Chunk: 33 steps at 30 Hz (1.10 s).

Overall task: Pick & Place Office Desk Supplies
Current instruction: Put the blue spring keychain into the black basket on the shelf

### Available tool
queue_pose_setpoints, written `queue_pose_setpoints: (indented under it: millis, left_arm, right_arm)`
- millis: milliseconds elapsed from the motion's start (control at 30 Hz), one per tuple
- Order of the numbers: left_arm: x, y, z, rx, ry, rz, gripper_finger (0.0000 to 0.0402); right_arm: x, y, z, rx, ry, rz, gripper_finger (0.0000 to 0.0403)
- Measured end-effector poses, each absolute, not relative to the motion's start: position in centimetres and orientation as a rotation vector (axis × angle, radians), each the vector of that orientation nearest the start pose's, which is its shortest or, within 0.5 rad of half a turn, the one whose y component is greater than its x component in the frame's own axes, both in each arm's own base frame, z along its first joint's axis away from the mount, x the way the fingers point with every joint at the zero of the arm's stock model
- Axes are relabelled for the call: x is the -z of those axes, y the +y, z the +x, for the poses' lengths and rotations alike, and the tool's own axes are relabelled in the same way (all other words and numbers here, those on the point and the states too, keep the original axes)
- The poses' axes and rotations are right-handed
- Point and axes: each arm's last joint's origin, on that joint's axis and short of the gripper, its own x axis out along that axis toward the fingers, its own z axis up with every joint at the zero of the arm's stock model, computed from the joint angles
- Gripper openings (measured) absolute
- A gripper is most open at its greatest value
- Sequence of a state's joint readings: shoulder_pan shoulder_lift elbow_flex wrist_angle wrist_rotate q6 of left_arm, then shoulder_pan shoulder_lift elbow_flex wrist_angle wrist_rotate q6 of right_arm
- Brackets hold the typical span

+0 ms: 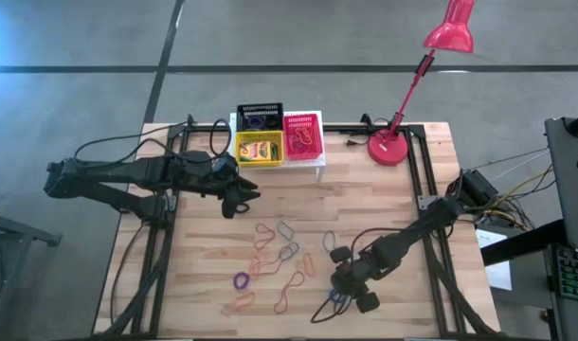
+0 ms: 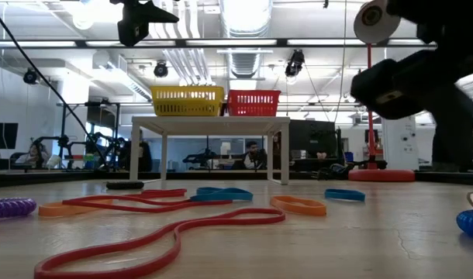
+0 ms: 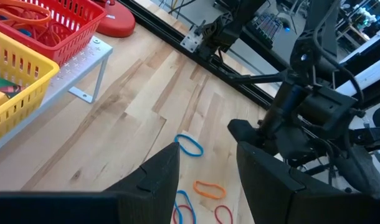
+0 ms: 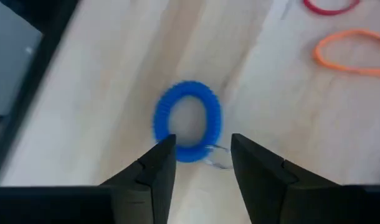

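Observation:
Several thin rubber-band loops (image 1: 279,263) in orange, red, blue and purple lie flat on the wooden table. A blue coiled loop (image 4: 187,121) lies under my right gripper (image 4: 202,142). That gripper is open and hovers above the table (image 2: 407,77), with a finger on either side of the loop's end. My left gripper (image 1: 240,194) is open and empty, raised in front of the white stand (image 1: 319,161). The stand carries the black basket (image 1: 260,116), the red basket (image 1: 302,135) and the yellow basket (image 1: 259,147). A crayon box (image 1: 263,150) lies in the yellow one.
A red desk lamp stands with its base (image 1: 388,149) at the table's far right, its head (image 1: 450,33) reaching beyond the far edge. Black frame rails (image 1: 417,180) run along the table's sides. Bare wood lies between the stand and the loops (image 1: 298,199).

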<state>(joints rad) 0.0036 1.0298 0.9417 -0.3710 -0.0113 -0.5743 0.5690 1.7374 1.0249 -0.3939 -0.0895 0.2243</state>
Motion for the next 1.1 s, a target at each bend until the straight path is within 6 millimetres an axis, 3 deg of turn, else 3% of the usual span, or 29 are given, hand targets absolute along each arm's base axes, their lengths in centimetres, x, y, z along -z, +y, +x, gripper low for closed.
queue_pose_setpoints:
  millis: [167,300,433,600,667,833,1000,1100]
  left_arm:
    - [-32.5,0.1,22.0,-0.146,0.442,-0.564,0.0165]
    - [-32.5,0.1,22.0,-0.147,0.442,-0.565,0.0165]
    - [-32.5,0.1,22.0,-0.147,0.443,-0.565,0.0165]
    - [-32.5,0.1,22.0,-0.147,0.445,-0.565,0.0165]
    - [-32.5,0.1,22.0,-0.148,0.445,-0.565,0.0165]
    - [-32.5,0.1,22.0,-0.147,0.445,-0.565,0.0165]
    - [-32.5,0.1,22.0,-0.147,0.445,-0.565,0.0165]
    - [-32.5,0.1,22.0,-0.143,0.445,-0.547,0.0165]
  right_arm:
    - [-14.8,17.0,27.9,-0.499,1.169,-0.178,0.0160]
    - [-14.1,16.8,28.3,-0.646,1.158,-0.247,0.0144]
    - [-13.2,16.7,28.5,-0.699,1.178,-0.278,0.0110]
    - [-13.6,16.8,28.7,-0.677,1.184,-0.235,0.0036]
    - [-14.3,16.8,28.6,-0.655,1.183,-0.190,0.0016]
    - [-17.1,16.7,28.2,-0.622,1.143,-0.026,0.0009]
    - [-21.4,15.7,27.5,-0.534,1.030,0.157,0.0009]
    - [-24.0,14.5,27.3,-0.391,0.904,0.215,0.0009]
